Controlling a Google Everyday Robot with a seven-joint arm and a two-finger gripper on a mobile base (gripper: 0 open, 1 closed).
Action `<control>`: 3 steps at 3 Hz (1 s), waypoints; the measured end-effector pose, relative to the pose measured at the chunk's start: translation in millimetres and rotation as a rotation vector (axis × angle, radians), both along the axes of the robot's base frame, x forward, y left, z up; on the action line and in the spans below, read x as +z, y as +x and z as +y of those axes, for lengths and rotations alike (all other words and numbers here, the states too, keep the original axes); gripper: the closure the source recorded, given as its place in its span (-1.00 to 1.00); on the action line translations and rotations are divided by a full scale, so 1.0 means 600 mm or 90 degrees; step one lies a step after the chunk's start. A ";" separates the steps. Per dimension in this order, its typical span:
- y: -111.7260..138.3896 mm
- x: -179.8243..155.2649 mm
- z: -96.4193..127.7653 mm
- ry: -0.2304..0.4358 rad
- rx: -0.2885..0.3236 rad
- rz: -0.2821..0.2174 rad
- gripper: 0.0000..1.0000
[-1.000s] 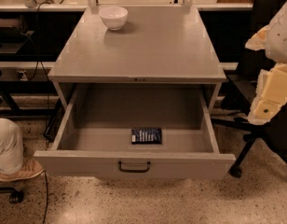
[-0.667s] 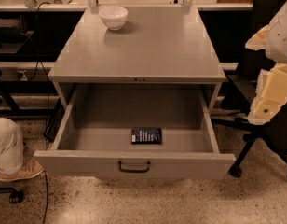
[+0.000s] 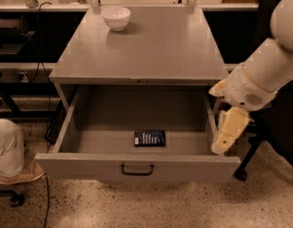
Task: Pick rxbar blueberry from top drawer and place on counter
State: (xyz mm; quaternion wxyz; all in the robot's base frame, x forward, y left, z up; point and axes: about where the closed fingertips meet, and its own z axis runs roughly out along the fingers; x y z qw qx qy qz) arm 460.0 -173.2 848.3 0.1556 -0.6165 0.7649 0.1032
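Note:
The rxbar blueberry [image 3: 150, 138] is a small dark navy wrapper with pale lettering. It lies flat on the floor of the open top drawer [image 3: 137, 166], near the front and about centred. The drawer is pulled fully out, its dark curved handle [image 3: 137, 169] on the front panel. The grey counter [image 3: 156, 42] forms the cabinet top above it. My gripper [image 3: 227, 136] hangs from the white arm at the right. It points down at the drawer's right wall, right of the bar and apart from it.
A white bowl [image 3: 116, 17] stands at the back left of the counter. A person's leg and shoe [image 3: 11, 151] are on the floor at the left. A dark chair [image 3: 275, 141] stands behind my arm at the right. A bench with dark shelving runs behind.
My arm has swung left and down from the right edge of the view to the drawer's right wall. The bar, bowl and drawer have not moved.

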 end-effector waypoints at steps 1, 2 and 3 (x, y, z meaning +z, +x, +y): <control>0.020 -0.070 0.036 0.050 0.018 0.015 -1.00; 0.067 -0.139 0.086 0.101 0.026 0.025 -1.00; 0.067 -0.139 0.086 0.101 0.026 0.025 -1.00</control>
